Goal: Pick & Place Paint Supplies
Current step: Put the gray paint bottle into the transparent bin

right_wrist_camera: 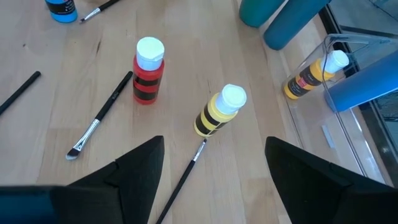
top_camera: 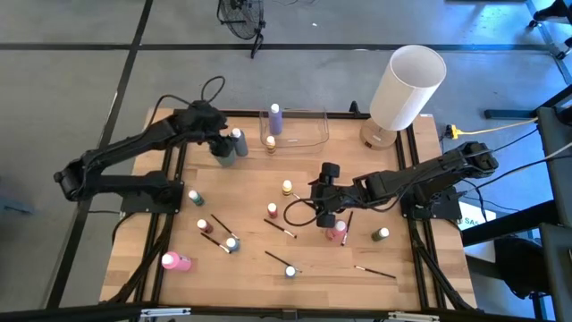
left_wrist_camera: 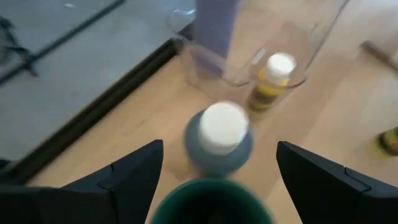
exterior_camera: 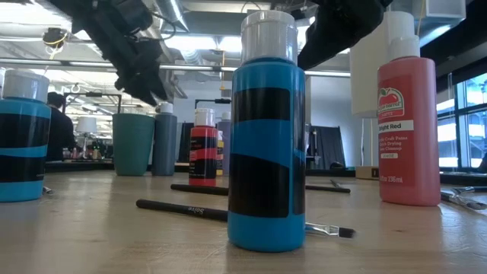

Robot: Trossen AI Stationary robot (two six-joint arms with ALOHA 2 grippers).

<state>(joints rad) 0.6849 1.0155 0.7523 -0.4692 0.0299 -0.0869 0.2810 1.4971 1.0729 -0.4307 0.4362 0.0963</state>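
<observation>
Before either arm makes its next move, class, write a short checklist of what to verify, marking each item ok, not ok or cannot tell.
1. Left gripper open: ok.
2. Left gripper above the grey bottle: ok.
3. Grey bottle upright: ok.
4. Clear container has room beside the lilac bottle: ok.
5. Right gripper open, holding nothing: ok.
6. Yellow bottle ahead of the right gripper upright: ok.

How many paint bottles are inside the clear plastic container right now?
2: the lilac paint bottle stands inside the clear rectangular plastic container, at its left end. The yellow paint bottle stands just inside its front wall. Nothing else shows through the clear walls.
</observation>
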